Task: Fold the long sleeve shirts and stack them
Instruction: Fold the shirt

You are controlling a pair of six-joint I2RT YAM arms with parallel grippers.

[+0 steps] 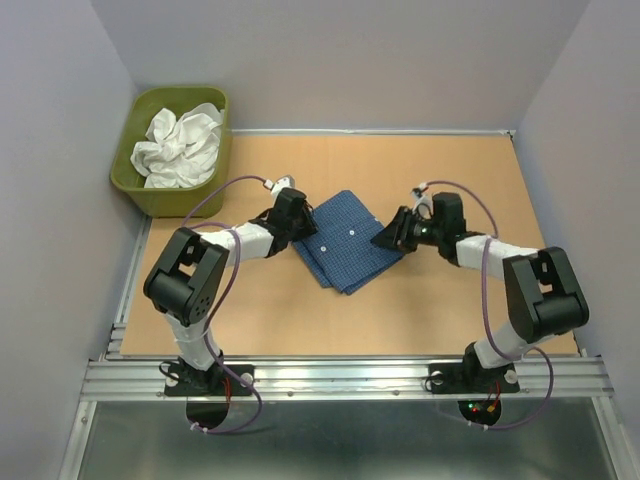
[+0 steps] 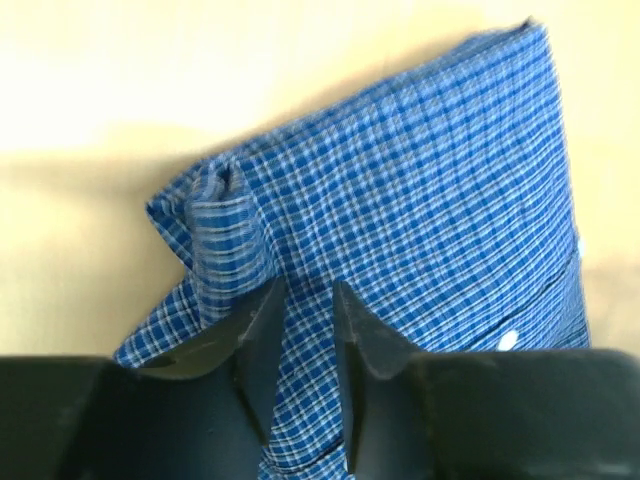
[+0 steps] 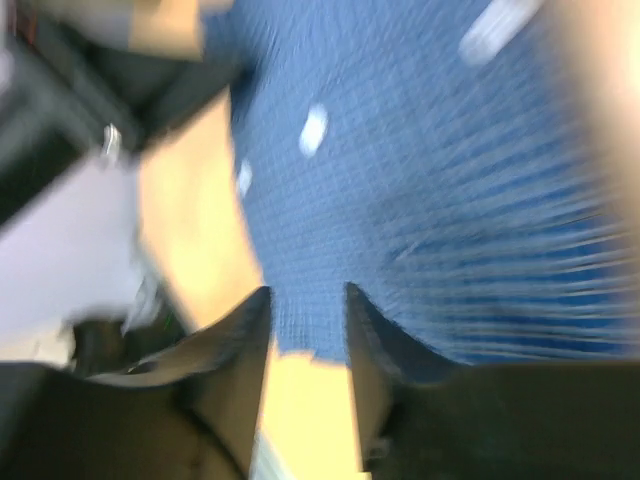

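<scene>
The dark blue checked shirt (image 1: 347, 243) lies folded into a small rectangle on the table, pale buttons showing. My left gripper (image 1: 303, 230) is at its left edge, and my right gripper (image 1: 386, 240) is at its right edge. In the left wrist view the jaws (image 2: 307, 290) stand a little apart over the shirt (image 2: 420, 230), with cloth showing in the gap and a small rolled fold by the left finger. The right wrist view is blurred; the jaws (image 3: 305, 292) stand apart over the shirt's edge (image 3: 400, 200) and bare table. The white garment (image 1: 180, 146) lies crumpled in the tub.
The olive-green tub (image 1: 132, 150) stands at the back left corner, on the wooden table (image 1: 480, 190). Grey walls close in the left, back and right sides. A metal rail runs along the near edge.
</scene>
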